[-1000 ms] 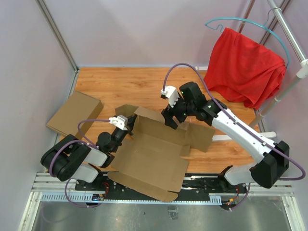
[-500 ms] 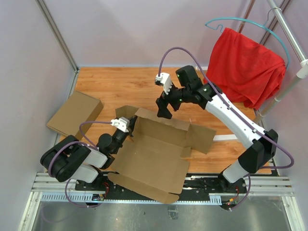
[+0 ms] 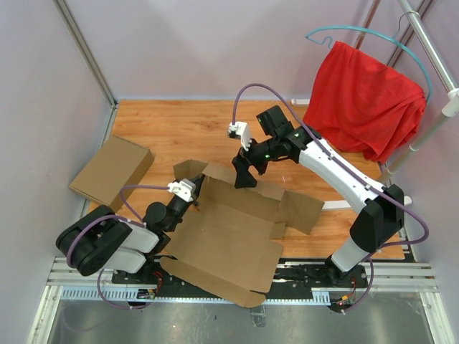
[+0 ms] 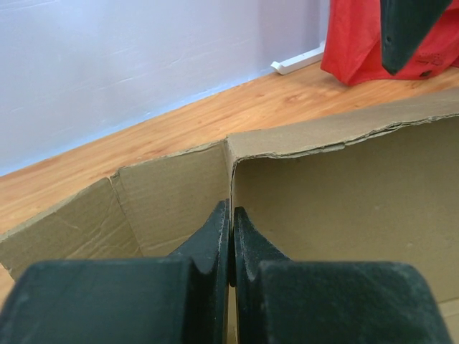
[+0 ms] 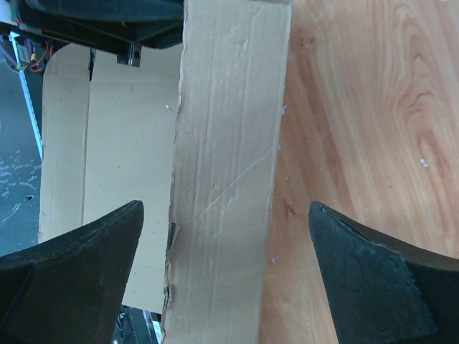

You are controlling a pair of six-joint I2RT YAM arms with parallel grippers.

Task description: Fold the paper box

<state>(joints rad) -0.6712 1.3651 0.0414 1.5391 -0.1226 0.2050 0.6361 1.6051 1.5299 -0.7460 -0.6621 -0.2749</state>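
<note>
At the far left, a closed tan cardboard box lies flat on the wooden tabletop, well apart from the arms.

The left arm sits low and folded near its base. Its forearm reaches up and to the right, ending at the left side of the paper box, a large brown corrugated-cardboard die-cut piece with flaps. This piece lies open in the middle of the tabletop, with its near flap hanging past the front edge over the rail. Its far and left walls are raised. The left pincer is pressed together on the thin upright edge where the left wall meets the far wall, and the cardboard seam runs straight down between its black fingers.

The right arm rises from its base at the near right, bends at the elbow and stretches leftward over the tabletop. Its wrist tips down at the far wall of the paper box. The right pincer stands wide apart, straddling a strip of that wall, with one finger on each side and neither gripping it.

Further right, a red cloth hangs on a teal hanger.
</note>
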